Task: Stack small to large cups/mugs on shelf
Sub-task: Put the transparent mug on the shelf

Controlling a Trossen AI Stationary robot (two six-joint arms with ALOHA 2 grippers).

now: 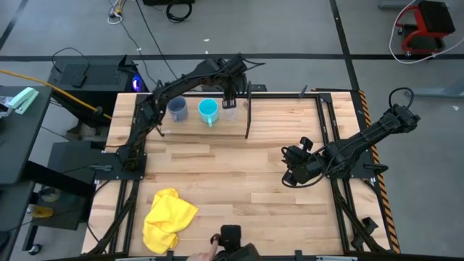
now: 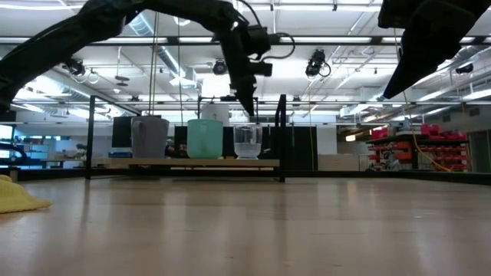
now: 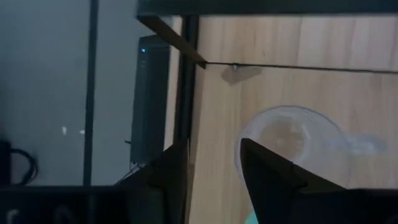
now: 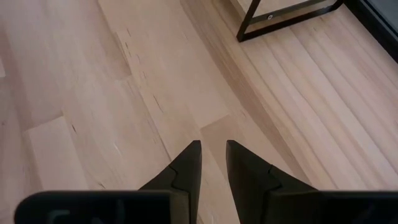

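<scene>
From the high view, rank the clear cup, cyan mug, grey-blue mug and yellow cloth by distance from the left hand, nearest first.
1. clear cup: on the shelf, directly under the left hand.
2. cyan mug: middle of the row.
3. grey-blue mug: far end of the row.
4. yellow cloth: on the table's near left corner.

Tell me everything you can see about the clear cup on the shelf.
The clear cup is small, see-through and looks like plastic, with a handle in view. It stands upright on the shelf, at the right end of the row, beside the cyan mug with a gap between them. The left claw hangs open just above its rim; nothing grips it.
</scene>
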